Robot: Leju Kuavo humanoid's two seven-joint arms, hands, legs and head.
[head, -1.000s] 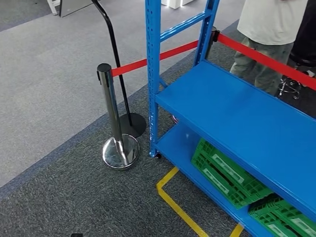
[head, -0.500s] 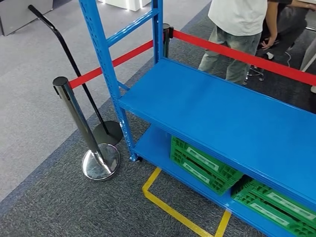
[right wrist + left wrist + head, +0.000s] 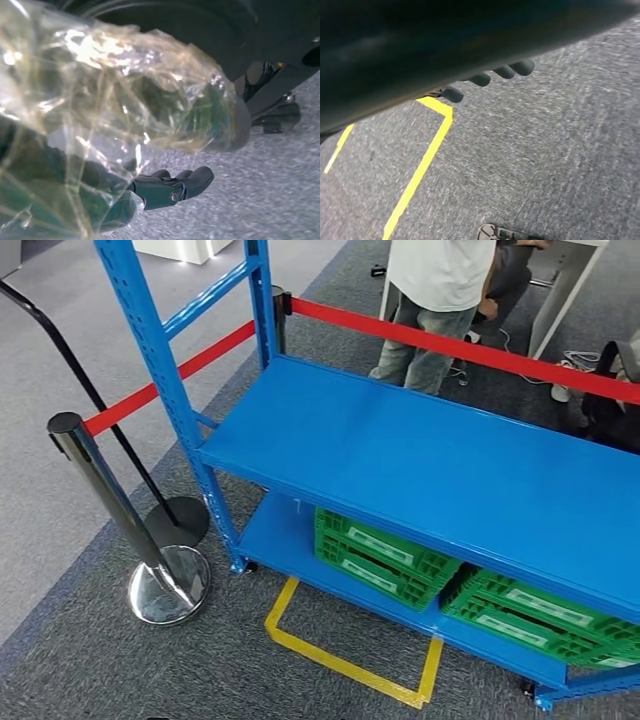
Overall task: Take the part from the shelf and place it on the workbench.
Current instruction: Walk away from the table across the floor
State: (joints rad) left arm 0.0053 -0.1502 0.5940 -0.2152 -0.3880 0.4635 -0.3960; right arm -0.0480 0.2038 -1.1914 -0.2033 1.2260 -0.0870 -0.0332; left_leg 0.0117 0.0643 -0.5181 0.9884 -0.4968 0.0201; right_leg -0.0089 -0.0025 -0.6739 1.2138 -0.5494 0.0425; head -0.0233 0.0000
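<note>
The right robot hand (image 3: 177, 187) holds a part wrapped in clear, crinkled plastic (image 3: 113, 115) above grey carpet, its long axis running along the hand. Left robot hand (image 3: 490, 77): fingertips visible, grip unclear. Ahead, a blue shelf (image 3: 423, 455) carries green crates (image 3: 377, 558) below.

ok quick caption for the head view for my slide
Head view: blue shelf with an empty upper deck, green crates on its lower deck, a yellow floor marking in front, red barrier tape and a person behind.
</note>
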